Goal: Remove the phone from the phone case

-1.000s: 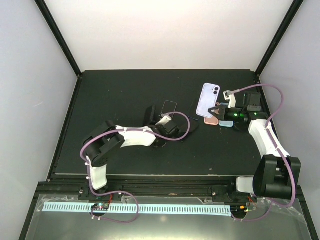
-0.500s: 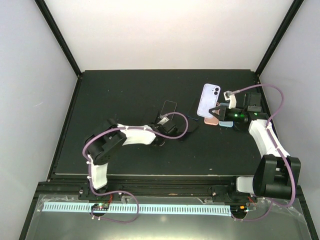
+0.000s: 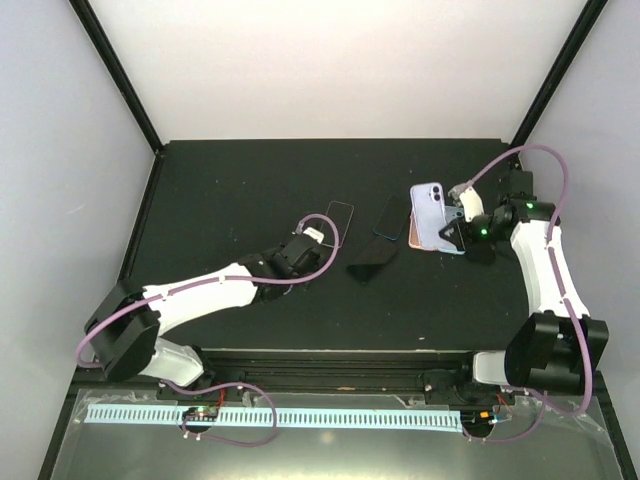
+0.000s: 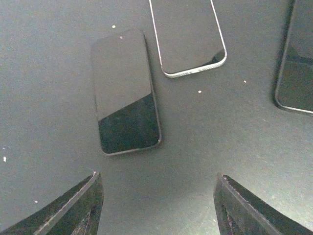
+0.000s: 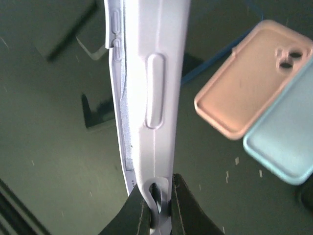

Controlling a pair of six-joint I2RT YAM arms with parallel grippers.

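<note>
Though unclear overhead, pincer (image 5: 159, 209) on case (image 5: 161, 73)

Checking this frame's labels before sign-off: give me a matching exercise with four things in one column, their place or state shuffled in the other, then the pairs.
Things:
1. lavender silicone phone case
2. pale pink phone case
3. black phone with dark glossy screen
4. left pincer

Places or states:
A. flat on the black mat, beside a light blue case
B. open, holding nothing
C. held on edge in the right pincer
D. flat on the mat, beside a silver-rimmed device

Pairs: 1-C, 2-A, 3-D, 4-B
</note>
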